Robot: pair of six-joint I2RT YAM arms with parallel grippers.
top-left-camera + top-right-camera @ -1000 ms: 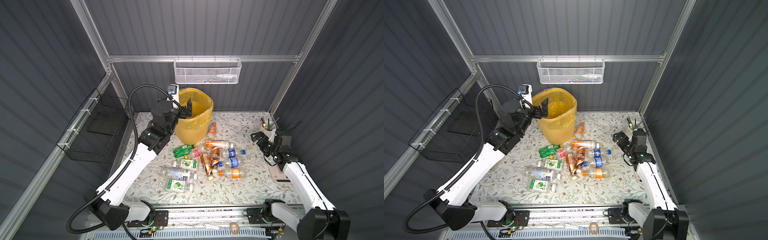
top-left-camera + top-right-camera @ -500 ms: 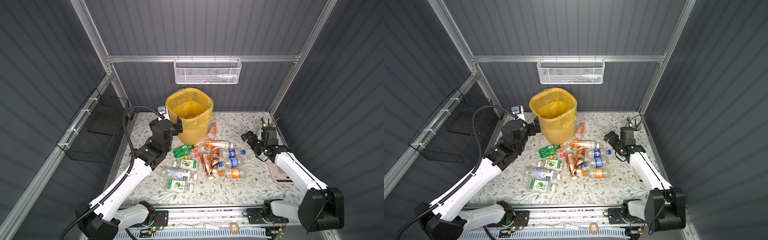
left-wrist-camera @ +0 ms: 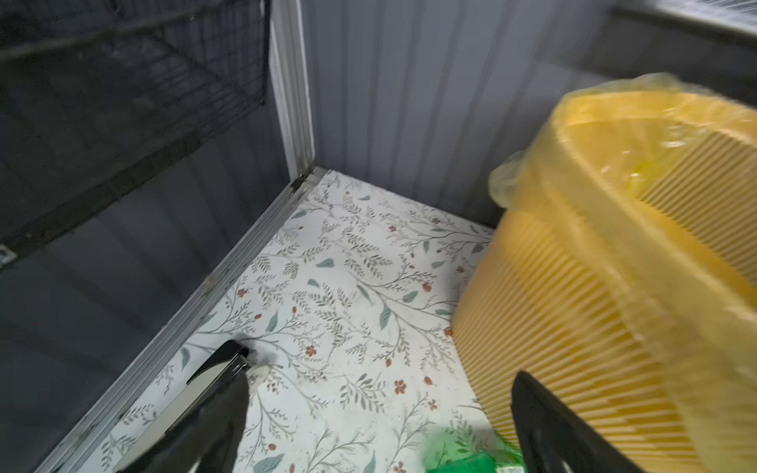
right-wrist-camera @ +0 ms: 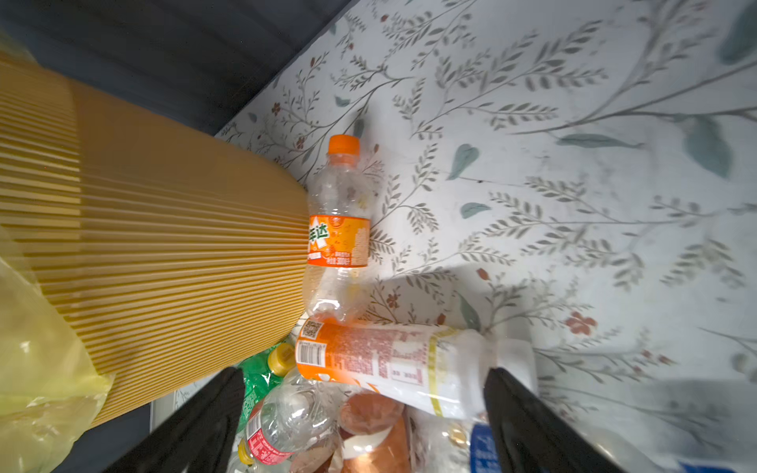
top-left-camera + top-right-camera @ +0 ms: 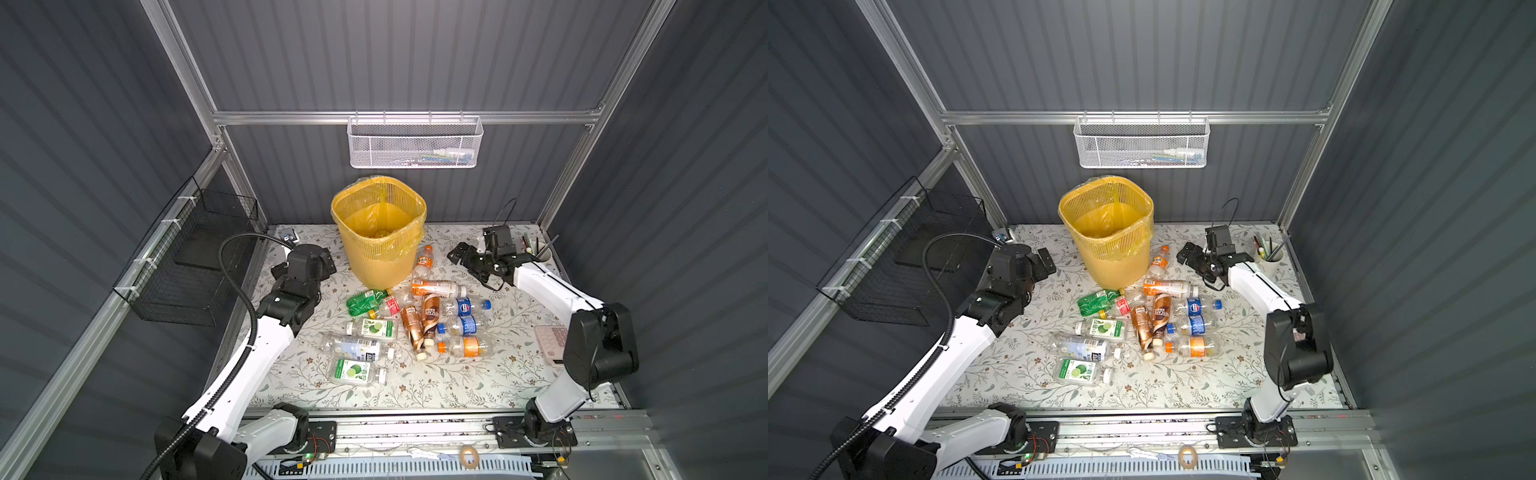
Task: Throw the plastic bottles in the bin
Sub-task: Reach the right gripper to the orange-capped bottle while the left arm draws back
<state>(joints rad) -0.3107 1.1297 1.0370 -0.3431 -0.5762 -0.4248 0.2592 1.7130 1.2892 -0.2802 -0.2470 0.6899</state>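
Right wrist view: empty, open right gripper (image 4: 364, 372) is still approaching the bottles (image 4: 338, 241) ahead; open left gripper (image 3: 379, 362) has left the bin (image 3: 573, 307).

A white mesh basket (image 5: 414, 143) is hung on the back wall, a black wire basket (image 5: 187, 266) is fixed to the left-hand wall, and on the floral-patterned table top (image 5: 415, 386) a white cup of pens (image 5: 1269, 254) is set in the far right corner, with a pale keypad (image 5: 549, 338) laid near the right edge.
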